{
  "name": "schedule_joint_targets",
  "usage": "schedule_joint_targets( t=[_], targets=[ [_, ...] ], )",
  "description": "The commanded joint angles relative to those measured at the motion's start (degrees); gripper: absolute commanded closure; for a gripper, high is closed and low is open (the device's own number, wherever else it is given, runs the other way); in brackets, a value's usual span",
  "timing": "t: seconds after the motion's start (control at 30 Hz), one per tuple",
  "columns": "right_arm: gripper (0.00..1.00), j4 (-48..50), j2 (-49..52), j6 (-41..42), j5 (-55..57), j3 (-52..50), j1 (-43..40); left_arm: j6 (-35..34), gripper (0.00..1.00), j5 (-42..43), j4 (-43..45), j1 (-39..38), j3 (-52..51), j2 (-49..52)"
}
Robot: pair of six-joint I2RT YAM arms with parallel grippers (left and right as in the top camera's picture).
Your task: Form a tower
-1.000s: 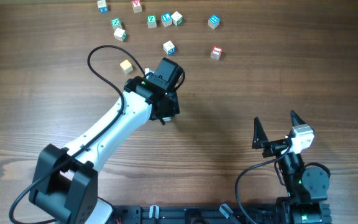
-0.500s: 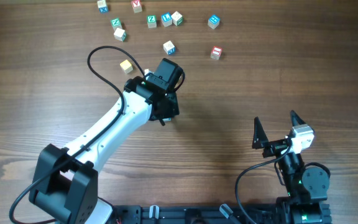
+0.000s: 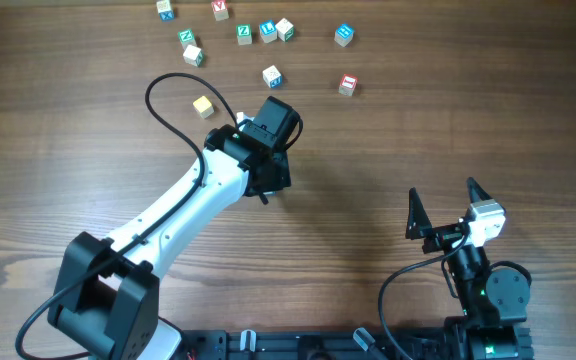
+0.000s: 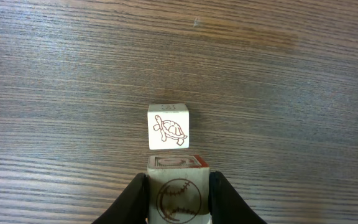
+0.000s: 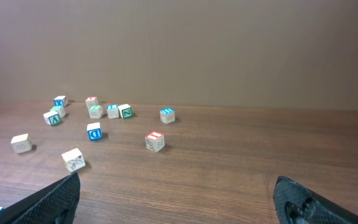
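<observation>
Left wrist view: left gripper [image 4: 178, 185] pinches baseball cube [image 4: 178, 202] beside turtle cube [image 4: 168, 126]; best centred squarely over turtle cube, lowered gently. Right gripper [image 3: 442, 190] spread, well apart.

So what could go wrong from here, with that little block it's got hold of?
1. The left pincer grips the baseball cube right next to the turtle cube. A small forward nudge once it's lowered might knock the turtle cube out of place.
2. If the baseball cube is set down off centre on the turtle cube, it could tip and fall off.
</observation>
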Motion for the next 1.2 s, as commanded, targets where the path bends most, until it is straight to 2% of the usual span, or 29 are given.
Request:
schedule_joint_targets(
  t=[0.0, 1.17],
  targets=[
    [0.00, 0.17, -0.46, 0.37, 0.66, -0.07, 0.13, -0.28, 0.76, -1.20, 0.02, -0.15, -0.59, 0.35],
    [0.00, 0.17, -0.46, 0.37, 0.66, -0.07, 0.13, -0.09, 0.75, -1.22, -0.70, -0.15, -0.59, 0.35]
  ],
)
